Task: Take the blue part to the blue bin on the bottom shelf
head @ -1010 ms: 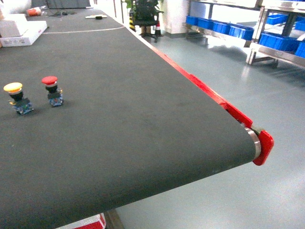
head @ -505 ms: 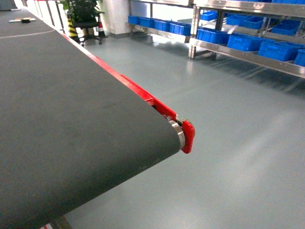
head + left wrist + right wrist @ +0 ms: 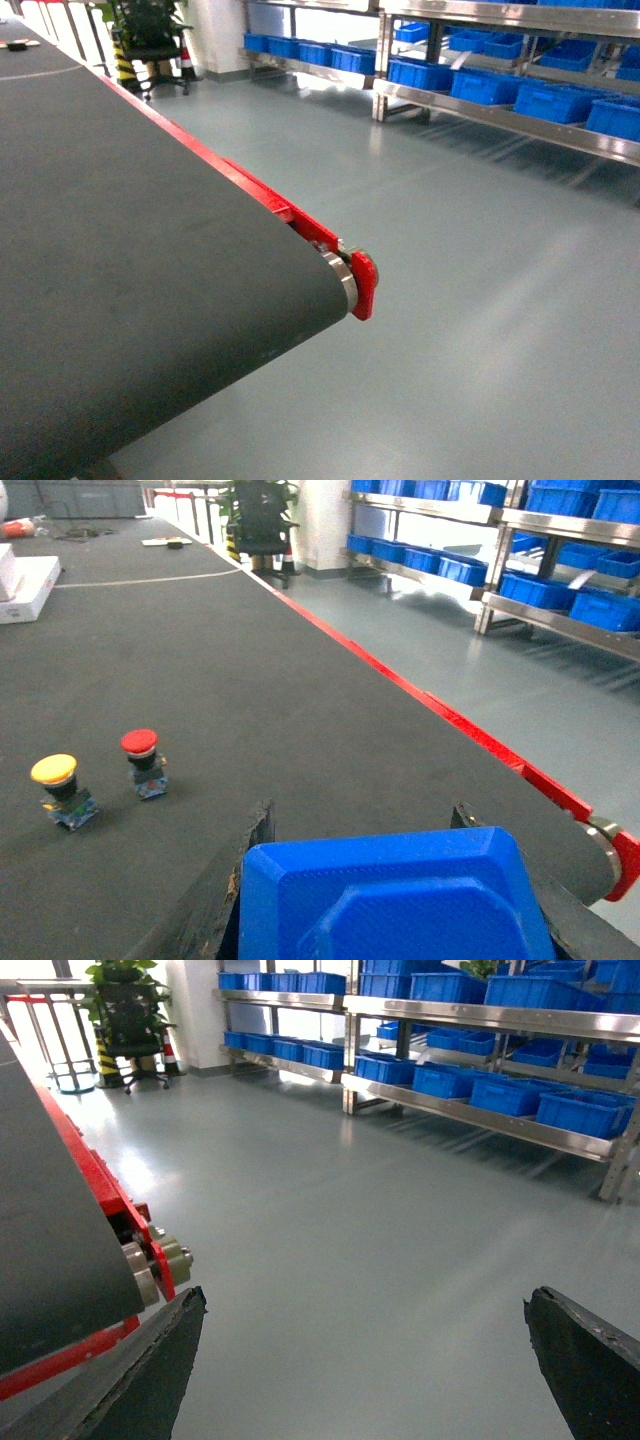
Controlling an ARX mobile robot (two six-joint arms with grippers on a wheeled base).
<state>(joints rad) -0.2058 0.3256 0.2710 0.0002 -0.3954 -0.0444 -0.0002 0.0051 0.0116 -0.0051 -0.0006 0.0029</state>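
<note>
The blue part point(image 3: 395, 900), a blocky moulded plastic piece, fills the bottom of the left wrist view. My left gripper point(image 3: 362, 815) is shut on it, a dark finger on each side, above the black belt point(image 3: 300, 680). My right gripper point(image 3: 365, 1295) hangs open over the grey floor beside the belt's end, with nothing between its fingers. Blue bins point(image 3: 450, 1080) stand in a row on the bottom shelf point(image 3: 480, 1112) of the steel rack across the floor. The same blue bins point(image 3: 480, 85) and bottom shelf point(image 3: 500, 118) appear in the head view. Neither gripper shows there.
The conveyor point(image 3: 120, 250) ends in a red cap point(image 3: 363, 285) and roller. A yellow push button point(image 3: 58, 788) and a red push button point(image 3: 143, 763) stand on the belt. A white box point(image 3: 25, 580) lies far back. A chair and plant point(image 3: 150, 40) stand beyond.
The head view has swung right: the two push buttons have left it, the belt's red end has shifted left, and the racks with blue bins show more.
</note>
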